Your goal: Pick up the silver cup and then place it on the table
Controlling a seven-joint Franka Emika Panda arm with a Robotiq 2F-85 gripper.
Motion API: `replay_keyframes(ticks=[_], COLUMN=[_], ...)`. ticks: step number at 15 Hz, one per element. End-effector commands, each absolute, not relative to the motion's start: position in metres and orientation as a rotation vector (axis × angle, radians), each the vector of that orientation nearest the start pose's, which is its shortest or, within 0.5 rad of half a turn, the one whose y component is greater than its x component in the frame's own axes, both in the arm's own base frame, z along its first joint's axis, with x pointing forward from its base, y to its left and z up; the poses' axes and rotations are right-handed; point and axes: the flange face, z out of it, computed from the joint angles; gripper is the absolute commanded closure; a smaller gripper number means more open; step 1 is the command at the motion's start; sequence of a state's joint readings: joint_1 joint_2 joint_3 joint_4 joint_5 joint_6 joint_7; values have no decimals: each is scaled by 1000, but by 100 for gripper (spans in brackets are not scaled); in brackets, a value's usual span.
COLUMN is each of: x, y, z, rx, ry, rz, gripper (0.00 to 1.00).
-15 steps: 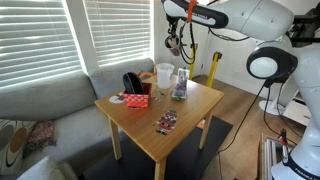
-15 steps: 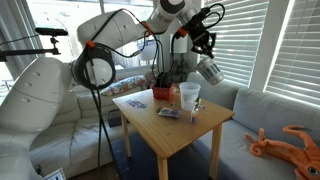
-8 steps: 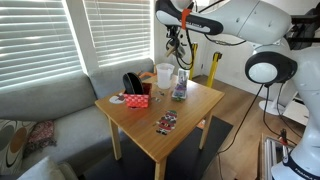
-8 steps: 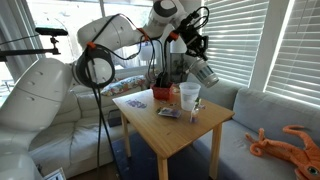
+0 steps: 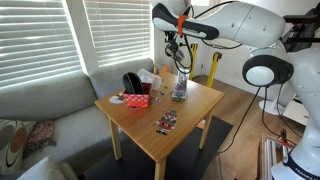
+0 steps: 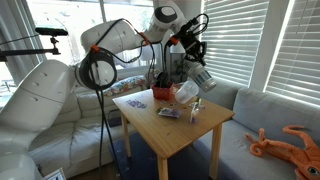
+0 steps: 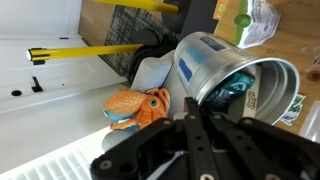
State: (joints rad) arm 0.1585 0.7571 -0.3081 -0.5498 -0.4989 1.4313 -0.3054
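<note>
Lowering the silver cup (image 6: 203, 78) well means righting it first. It hangs tilted in the air, clenched in the gripper (image 7: 196, 117), at about 1 o'clock from the whitish cup (image 6: 186, 93) and above the far part of the table (image 6: 178, 134). I would steer toward the bare wood at 6 o'clock from the jar (image 5: 179, 90), keep clear of both vessels, and let go only once the base sits flat. Compared with a second ago, the silver cup has sunk lower and nearer the tabletop.
</note>
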Motion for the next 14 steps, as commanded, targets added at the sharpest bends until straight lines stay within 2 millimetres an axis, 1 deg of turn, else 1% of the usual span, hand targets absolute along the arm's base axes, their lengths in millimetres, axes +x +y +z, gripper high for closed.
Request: replay_keyframes(ticks=[1, 7, 10, 12, 14], x=[716, 738, 747, 749, 747], y=[-40, -22, -14, -18, -30], z=[628, 640, 641, 641, 638], rx=[2394, 2381, 2400, 2461, 2565], ry=[228, 459, 546, 524, 465], rz=[12, 259, 380, 441, 465], gripper=[99, 99, 99, 99, 99])
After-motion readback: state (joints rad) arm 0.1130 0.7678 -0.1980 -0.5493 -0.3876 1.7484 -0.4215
